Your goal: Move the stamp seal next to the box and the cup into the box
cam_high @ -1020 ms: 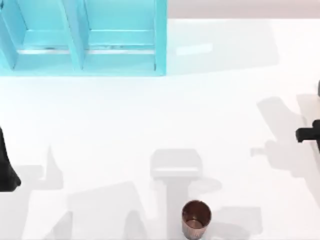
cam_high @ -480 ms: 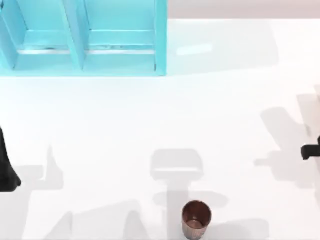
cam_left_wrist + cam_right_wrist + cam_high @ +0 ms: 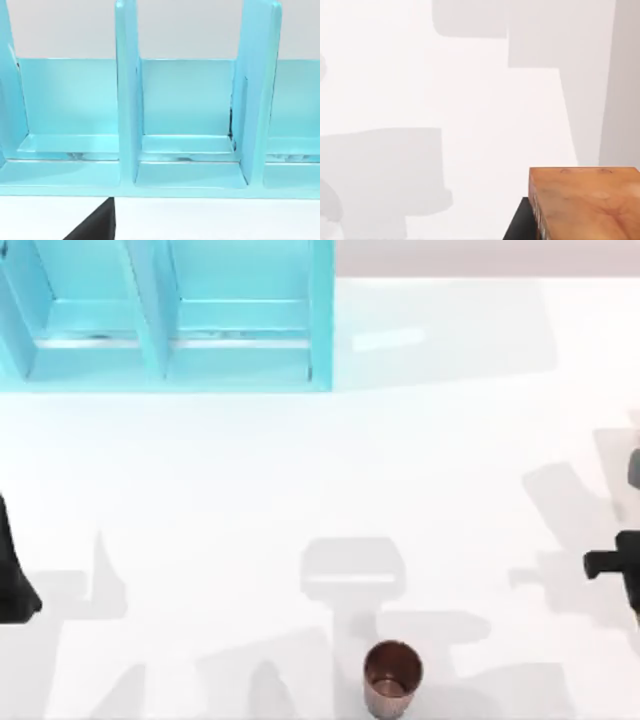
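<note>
White table (image 3: 450,440): one cup (image 3: 392,676) near, one blue box (image 3: 170,320) far left. My right gripper (image 3: 540,220) carries one stamp seal (image 3: 585,200); left grip: cannot tell.

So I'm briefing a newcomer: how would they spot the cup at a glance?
Start from the blue box at the far left of the white table, then look to the opposite, near edge, just right of centre. The cup stands there upright and alone: a small round copper-brown tumbler with a dark shiny inside.
</note>
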Robot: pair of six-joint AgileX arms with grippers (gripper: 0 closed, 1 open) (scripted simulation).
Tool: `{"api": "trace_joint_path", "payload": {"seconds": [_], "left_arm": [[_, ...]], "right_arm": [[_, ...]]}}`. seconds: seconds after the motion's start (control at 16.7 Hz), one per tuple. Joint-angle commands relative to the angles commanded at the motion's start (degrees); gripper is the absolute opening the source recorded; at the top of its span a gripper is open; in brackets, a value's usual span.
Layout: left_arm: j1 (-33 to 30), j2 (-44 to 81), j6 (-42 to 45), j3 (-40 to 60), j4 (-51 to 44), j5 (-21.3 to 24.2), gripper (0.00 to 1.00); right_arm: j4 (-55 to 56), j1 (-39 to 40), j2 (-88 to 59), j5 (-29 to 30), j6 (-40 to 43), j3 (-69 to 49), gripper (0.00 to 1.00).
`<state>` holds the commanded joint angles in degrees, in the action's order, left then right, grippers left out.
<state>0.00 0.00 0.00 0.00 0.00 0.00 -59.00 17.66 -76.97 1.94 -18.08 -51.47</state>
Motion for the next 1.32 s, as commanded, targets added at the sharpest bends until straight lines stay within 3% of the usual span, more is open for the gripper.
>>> {"api": "trace_joint_path", "payload": {"seconds": [0.6, 1.32], "left_arm": [[0.00, 0.00, 0.00, 0.00, 0.00, 0.00, 1.00], [0.00, 0.00, 0.00, 0.00, 0.00, 0.00, 1.00]], "right_arm": [[7.03, 0.04, -1.87, 0.10, 0.00, 5.27, 0.00], [7.03, 0.04, -1.87, 0.10, 0.00, 5.27, 0.90]]}}
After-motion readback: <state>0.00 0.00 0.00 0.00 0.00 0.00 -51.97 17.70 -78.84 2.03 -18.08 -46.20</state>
